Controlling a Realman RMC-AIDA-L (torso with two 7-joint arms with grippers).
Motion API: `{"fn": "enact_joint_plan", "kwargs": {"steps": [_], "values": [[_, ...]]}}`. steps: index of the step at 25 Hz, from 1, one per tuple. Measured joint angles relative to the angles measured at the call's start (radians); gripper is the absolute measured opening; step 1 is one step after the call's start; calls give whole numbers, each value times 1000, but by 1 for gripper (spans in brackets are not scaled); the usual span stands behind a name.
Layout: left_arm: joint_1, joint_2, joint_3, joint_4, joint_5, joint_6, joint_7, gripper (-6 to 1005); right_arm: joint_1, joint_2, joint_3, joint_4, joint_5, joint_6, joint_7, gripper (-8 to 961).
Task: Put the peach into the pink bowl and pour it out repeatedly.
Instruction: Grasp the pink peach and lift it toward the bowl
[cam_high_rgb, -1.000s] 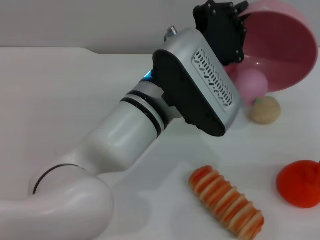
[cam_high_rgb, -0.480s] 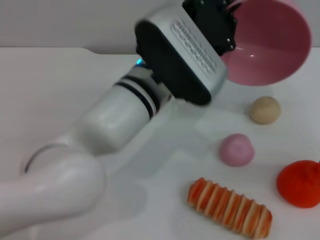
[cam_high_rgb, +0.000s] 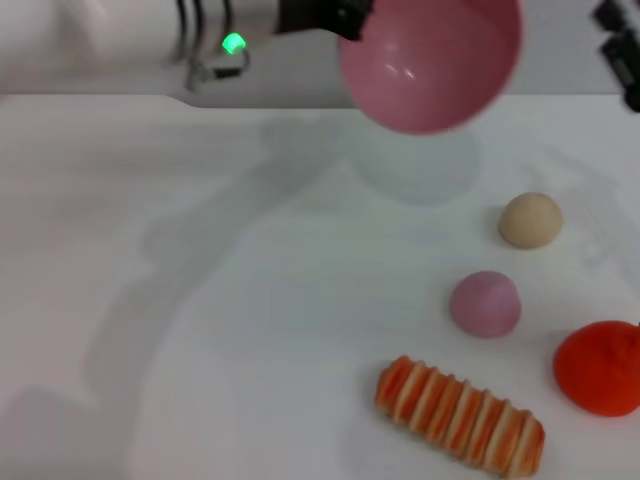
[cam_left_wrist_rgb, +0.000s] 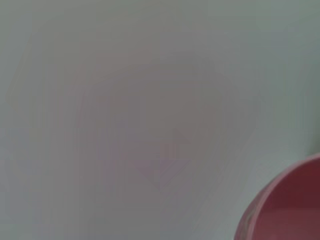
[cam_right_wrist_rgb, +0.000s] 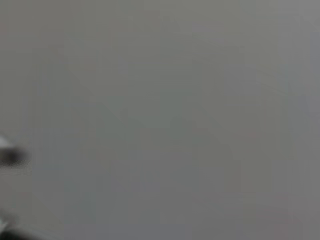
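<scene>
Since the pink bowl (cam_high_rgb: 430, 62) hangs in the air at top centre of the head view, tipped so its mouth faces fwd and down, it reads as empty: no fruit shows inside, only a glint on the inner wall. The left gripper (cam_high_rgb: 345, 15) sits at the bowl's upper-left rim, mostly cut off by the frame edge; it appears clamped on that rim, since nothing else carries the bowl, though the fingers themselves are hard to make out. The left wrist view backs this up w/ a slice of pink rim at its lower right corner and nothing else.

The peach (cam_high_rgb: 485, 303) lies on the white table (cam_high_rgb: 200, 300), right of centre in the lower half, well apart from the bowl. It rests between the beige ball (cam_high_rgb: 531, 220) above it and the striped orange-white piece (cam_high_rgb: 460, 415) below, w/ the orange-red fruit (cam_high_rgb: 600, 366) near the right edge. Judging by that, a pour is done and the bowl needs setting down upright for the next round.

The right gripper (cam_high_rgb: 620, 50) shows only as dark bits at the upper right edge; can't tell whether it is spread or pressed together. It's prob. the one to fetch the peach, being on that side.
</scene>
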Motion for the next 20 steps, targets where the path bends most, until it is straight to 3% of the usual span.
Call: {"fn": "enact_joint_plan", "kwargs": {"steps": [2,3,4,5,7,10,16,20], "values": [[-76,6,-181,-76,85,155,-34,41,-5,1,0,-62,-104,-5,67,309],[-76,6,-181,-76,85,155,-34,41,-7,2,0,-92,-155,-9,102,307],[-103,7,-258,-97,156,215,-58,41,-10,2,0,-136,-229,-11,158,306],[-141,11,-376,-105,318,320,-120,41,-13,2,0,-183,-302,-13,218,305],[-150,21,-423,-82,412,406,-165,41,-13,3,0,-263,-436,-18,340,303],[-140,37,-458,-68,443,476,-182,41,-13,4,-4,-424,-657,-66,555,300],[-98,52,-477,-72,454,500,-201,41,35,5,-27,-722,-991,-221,978,293],[-87,53,-477,-76,455,505,-201,41,108,5,-53,-875,-1267,-278,1260,288]]}}
